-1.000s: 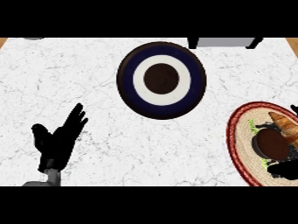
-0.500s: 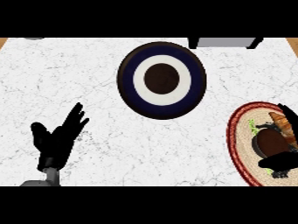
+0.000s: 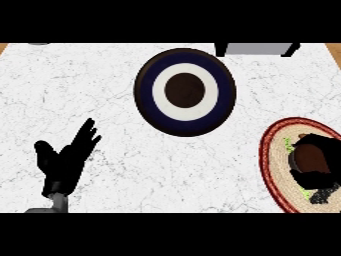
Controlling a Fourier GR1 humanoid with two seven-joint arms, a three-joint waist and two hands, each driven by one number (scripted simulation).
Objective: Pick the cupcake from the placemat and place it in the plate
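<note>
The right black hand curls over the small brown cupcake, fingers wrapped round its sides, on the round woven placemat with a red rim at the right of the white marble worktop. The cake looks light, soft and easily crushed, so it is best held low round its base. The dark blue and white round plate lies well apart, up and left. The left black hand rests open
</note>
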